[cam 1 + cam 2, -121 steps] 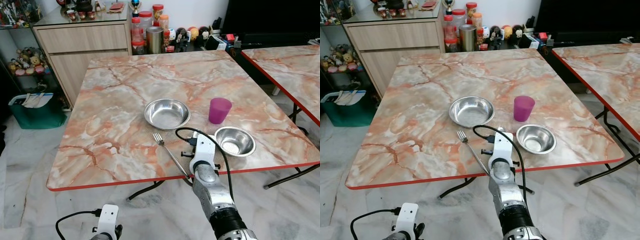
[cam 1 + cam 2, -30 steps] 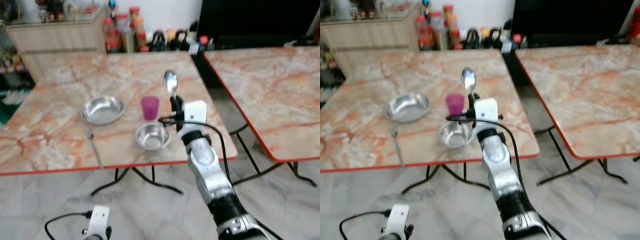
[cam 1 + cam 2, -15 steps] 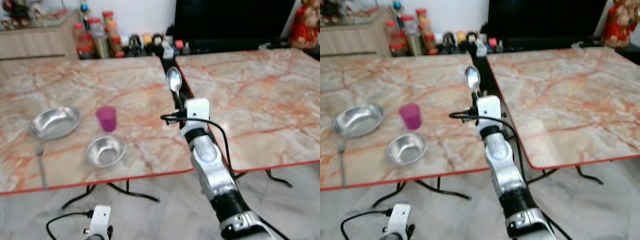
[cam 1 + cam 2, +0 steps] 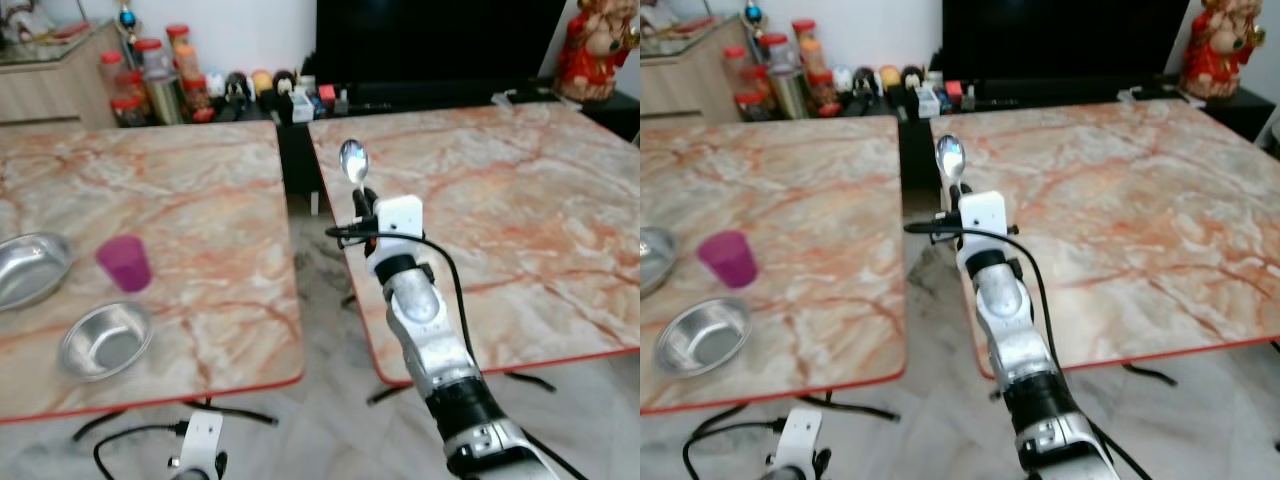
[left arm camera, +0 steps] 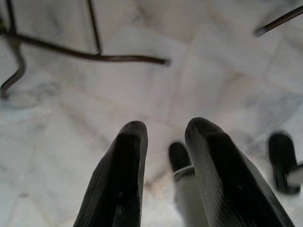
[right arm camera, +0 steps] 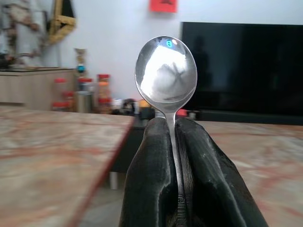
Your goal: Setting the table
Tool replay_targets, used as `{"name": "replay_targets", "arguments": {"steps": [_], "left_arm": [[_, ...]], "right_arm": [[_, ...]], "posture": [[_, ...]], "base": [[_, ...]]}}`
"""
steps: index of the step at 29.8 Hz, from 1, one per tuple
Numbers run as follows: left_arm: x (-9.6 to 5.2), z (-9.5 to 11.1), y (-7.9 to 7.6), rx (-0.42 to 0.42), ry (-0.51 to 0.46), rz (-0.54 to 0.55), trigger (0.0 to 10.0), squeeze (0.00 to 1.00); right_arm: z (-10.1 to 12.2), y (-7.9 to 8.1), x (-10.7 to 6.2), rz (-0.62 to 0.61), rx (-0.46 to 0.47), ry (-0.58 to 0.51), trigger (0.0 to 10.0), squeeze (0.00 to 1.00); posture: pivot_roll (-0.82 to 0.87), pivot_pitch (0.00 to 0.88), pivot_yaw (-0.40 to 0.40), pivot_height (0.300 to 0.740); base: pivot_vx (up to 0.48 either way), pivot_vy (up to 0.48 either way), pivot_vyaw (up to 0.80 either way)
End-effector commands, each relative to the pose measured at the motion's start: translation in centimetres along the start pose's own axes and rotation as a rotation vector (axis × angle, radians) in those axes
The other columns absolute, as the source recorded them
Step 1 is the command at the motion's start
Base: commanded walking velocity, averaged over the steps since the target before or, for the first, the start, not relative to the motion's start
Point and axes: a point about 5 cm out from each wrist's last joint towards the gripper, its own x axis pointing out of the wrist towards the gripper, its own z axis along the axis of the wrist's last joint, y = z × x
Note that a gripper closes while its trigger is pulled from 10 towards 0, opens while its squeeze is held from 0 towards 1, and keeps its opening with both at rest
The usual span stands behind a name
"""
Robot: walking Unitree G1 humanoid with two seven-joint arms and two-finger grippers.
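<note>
Right tool (image 6: 176,156) is clamped on the handle of a steel spoon (image 4: 352,163), bowl end up and upright, held in the air over the gap between the two marble worktops, with its arm reaching forward from the lower middle of the head views. On the left worktop (image 4: 180,200) sit the place-setting pieces: a purple cup (image 4: 125,263), a small steel bowl (image 4: 104,341) near the front edge, and the rim of a larger steel bowl (image 4: 25,268) at the far left. The right worktop (image 4: 500,190) lies on the spoon's other side. Left tool (image 5: 163,179) hangs low with its fingers slightly parted over the pale floor tiles, gripping nothing. The step in hand looks like carrying the spoon to its spot, and doing it well means keeping the pinch firm on the thin handle so it does not twist, then tipping the spoon flat before lowering it. Since the handle is narrow and smooth, it should be set down until it touches the marble and only then let go, parallel to the worktop's edge and clear of the bowls so nothing gets knocked. Which worktop it is meant for cannot be told.
</note>
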Motion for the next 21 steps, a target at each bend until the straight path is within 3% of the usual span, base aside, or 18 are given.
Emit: {"name": "replay_targets", "arguments": {"steps": [1, 21], "left_arm": [[0.03, -0.06, -0.63, 0.020, 0.007, -0.021, 10.0, 0.00], [0.07, 0.15, -0.38, 0.016, 0.002, -0.009, 10.0, 0.00]], "right_arm": [[0.12, -0.83, 0.16, -0.021, -0.004, -0.003, 10.0, 0.00], [0.08, -1.63, 0.34, -0.050, -0.010, 0.005, 10.0, 0.00]], "posture": [[-0.07, 0.000, 0.018, 0.740], [-0.07, 0.000, 0.020, 0.740]], "base": [[0.000, -0.424, 0.00], [0.000, -0.450, 0.00]]}}
